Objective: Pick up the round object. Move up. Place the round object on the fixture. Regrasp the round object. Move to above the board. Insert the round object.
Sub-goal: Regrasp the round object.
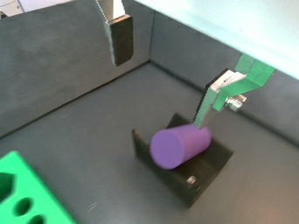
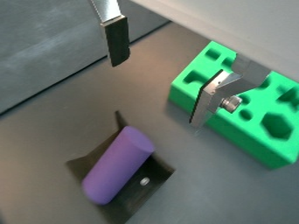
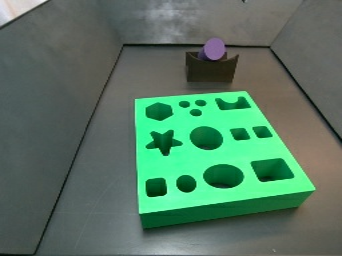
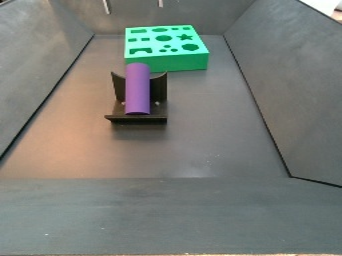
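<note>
The round object is a purple cylinder peg [image 1: 180, 145] lying on its side in the curved notch of the dark fixture [image 1: 201, 178]. It shows in both wrist views and both side views [image 2: 117, 164] [image 3: 214, 47] [image 4: 138, 87]. My gripper [image 1: 170, 74] is open and empty, raised above the peg, with its fingers [image 2: 115, 41] well apart and clear of it. The green board [image 3: 214, 157] with cut-out holes lies flat on the floor beside the fixture [image 3: 213, 68]. Only the tips of the gripper [image 4: 134, 5] show at the top edge of a side view.
Dark grey bin walls [image 3: 60, 90] slope up on all sides around the floor. The fixture [image 4: 136, 110] stands between the board [image 4: 166, 47] and the open floor [image 4: 160, 190]. A corner of the board [image 1: 26, 197] shows in a wrist view.
</note>
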